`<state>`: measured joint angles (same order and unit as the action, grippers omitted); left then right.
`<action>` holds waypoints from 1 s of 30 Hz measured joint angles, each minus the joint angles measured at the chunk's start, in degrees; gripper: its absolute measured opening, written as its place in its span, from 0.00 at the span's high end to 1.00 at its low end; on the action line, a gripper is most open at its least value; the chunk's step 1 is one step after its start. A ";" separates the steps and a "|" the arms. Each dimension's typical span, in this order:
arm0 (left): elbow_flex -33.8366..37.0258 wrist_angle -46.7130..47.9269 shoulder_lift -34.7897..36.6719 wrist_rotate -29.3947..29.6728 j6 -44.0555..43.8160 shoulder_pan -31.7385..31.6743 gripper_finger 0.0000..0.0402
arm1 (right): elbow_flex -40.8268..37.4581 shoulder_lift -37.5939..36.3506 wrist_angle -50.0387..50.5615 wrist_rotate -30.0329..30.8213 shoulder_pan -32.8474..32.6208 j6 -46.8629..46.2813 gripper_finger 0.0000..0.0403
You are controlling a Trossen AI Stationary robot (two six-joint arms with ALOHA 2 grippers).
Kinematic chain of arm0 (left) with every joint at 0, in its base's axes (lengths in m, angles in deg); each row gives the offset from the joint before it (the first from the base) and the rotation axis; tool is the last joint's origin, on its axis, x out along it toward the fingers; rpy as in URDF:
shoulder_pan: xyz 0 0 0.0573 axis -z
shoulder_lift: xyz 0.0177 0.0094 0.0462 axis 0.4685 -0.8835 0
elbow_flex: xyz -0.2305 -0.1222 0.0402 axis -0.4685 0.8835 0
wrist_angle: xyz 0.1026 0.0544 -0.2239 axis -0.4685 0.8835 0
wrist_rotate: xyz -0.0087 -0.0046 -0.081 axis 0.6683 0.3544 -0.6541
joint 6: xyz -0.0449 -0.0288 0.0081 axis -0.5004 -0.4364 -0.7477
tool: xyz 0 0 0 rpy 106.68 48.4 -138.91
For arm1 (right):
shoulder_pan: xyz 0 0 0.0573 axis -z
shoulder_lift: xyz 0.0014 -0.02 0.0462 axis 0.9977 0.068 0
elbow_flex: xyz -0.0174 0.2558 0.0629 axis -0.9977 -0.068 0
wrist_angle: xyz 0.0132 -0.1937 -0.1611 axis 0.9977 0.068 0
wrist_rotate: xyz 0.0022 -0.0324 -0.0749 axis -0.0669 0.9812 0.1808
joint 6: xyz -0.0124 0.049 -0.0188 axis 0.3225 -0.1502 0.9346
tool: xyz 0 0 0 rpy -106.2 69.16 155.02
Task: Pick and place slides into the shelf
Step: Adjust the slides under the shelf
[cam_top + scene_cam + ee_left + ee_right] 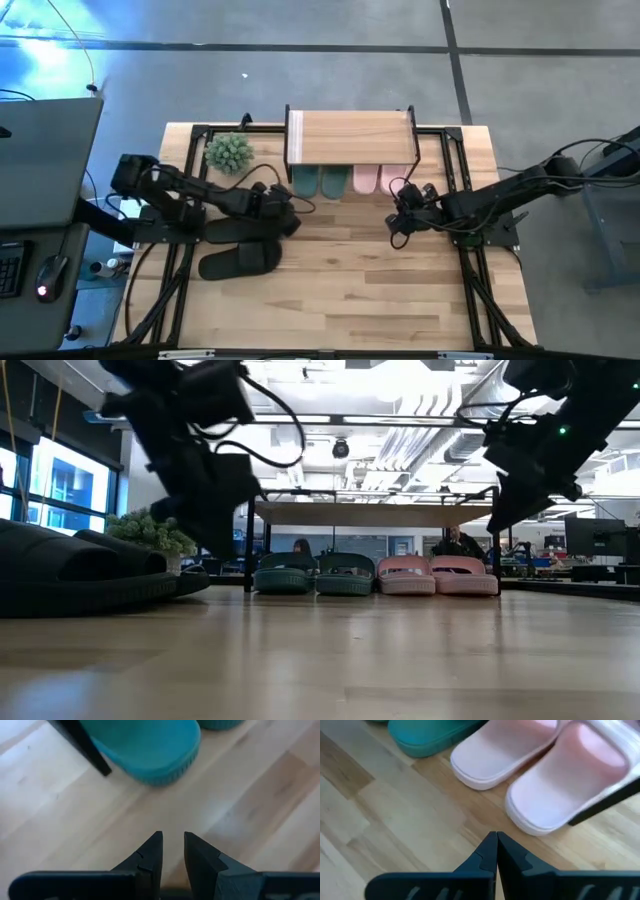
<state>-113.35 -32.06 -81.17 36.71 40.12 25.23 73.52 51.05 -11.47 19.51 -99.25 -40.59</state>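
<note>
Apparently empty, both grippers — left gripper (173,851), right gripper (496,851) — hover near shelf (350,137).

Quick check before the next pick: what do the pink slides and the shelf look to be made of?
Pink slides: probably moulded foam or soft rubber, matte, judging by the thick rounded one-piece soles with ribbed edges. Shelf: the top looks like light wood with visible grain, on thin black legs, likely metal.

The small rack with a light wooden plank top (350,137) is standing at the high view's upper centre, with the dark green slides (319,181) and pale pink slides (377,179) lying side by side under it, green leftward. The black slides (238,259) are lying at centre left, below the spiky green plant (229,152).
</note>
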 joint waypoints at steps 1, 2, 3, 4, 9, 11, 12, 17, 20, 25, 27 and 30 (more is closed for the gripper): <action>-0.87 -0.02 -0.99 0.10 0.61 -0.47 0.83 | 0.00 0.06 0.33 0.36 0.00 0.37 1.00; -1.62 -0.01 -1.83 0.10 1.15 -0.94 0.83 | 0.00 0.30 0.01 0.93 0.00 0.54 1.00; -2.32 0.02 -2.43 0.10 1.79 -1.34 0.83 | 0.00 0.59 -0.56 1.10 0.00 0.81 1.00; -3.06 0.14 -3.02 0.10 2.34 -1.71 0.83 | 0.00 0.79 -0.34 1.11 0.00 0.90 1.00; -6.33 3.46 -6.26 0.09 2.47 -3.42 0.83 | 0.00 1.72 -0.52 1.10 -0.02 1.39 1.00; -6.59 3.51 -6.73 0.09 2.54 -3.92 0.83 | 0.00 2.01 -0.57 1.13 -0.02 1.53 1.00; -6.80 3.55 -6.95 -0.09 2.54 -4.16 0.83 | 0.00 2.10 -0.52 1.17 -0.02 1.96 1.00; -6.92 3.35 -7.71 -0.84 2.42 -4.58 0.83 | 0.00 2.07 -0.82 1.32 -0.02 2.89 1.00; -6.88 2.26 -8.32 -1.73 3.79 -4.92 0.83 | 0.00 2.07 -0.96 1.32 -0.02 3.03 1.00; -6.83 -0.09 -9.20 -3.81 5.26 -5.79 0.83 | 0.00 2.07 -1.55 1.32 -0.02 3.65 1.00; -7.01 -1.60 -9.99 -4.58 5.73 -5.98 0.83 | 0.00 2.07 -1.79 1.34 -0.02 3.98 1.00; -6.81 -1.49 -10.27 -5.62 6.32 -6.43 0.83 | 0.00 2.07 -2.06 1.33 -0.02 3.98 1.00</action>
<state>-120.16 -33.55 -91.44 31.09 46.44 18.80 73.52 53.12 -13.53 20.84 -99.27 -36.60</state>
